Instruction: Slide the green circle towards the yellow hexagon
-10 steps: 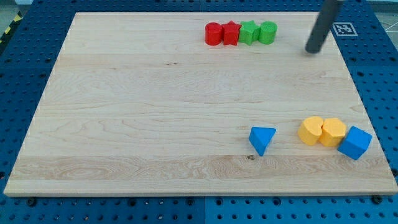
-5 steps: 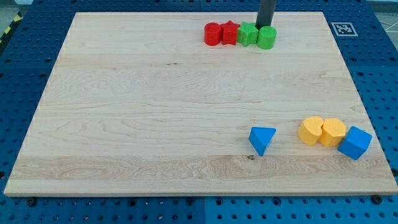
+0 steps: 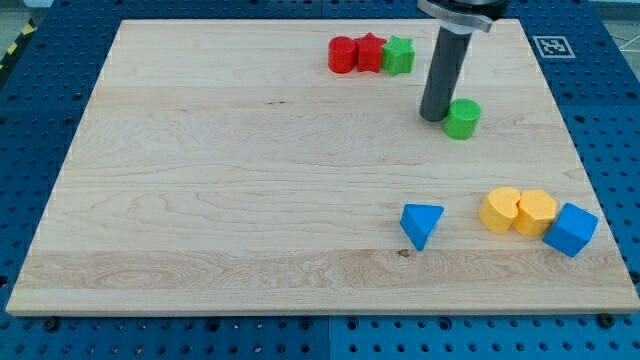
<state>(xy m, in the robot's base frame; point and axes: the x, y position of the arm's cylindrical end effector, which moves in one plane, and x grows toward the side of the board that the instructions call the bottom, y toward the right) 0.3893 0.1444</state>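
Note:
The green circle lies on the wooden board at the upper right, apart from the row at the view's top. My tip stands right against its left side. The yellow hexagon lies at the lower right, touching a rounded yellow block on its left and a blue cube on its right. The green circle is well above these, toward the view's top.
A red cylinder, a red star and a green star form a row at the view's top. A blue triangle lies at the lower middle right. A marker tag sits off the board's top right corner.
My tip came in from the right to the top of the green circle, then pushed it down and to the right, away from the green star.

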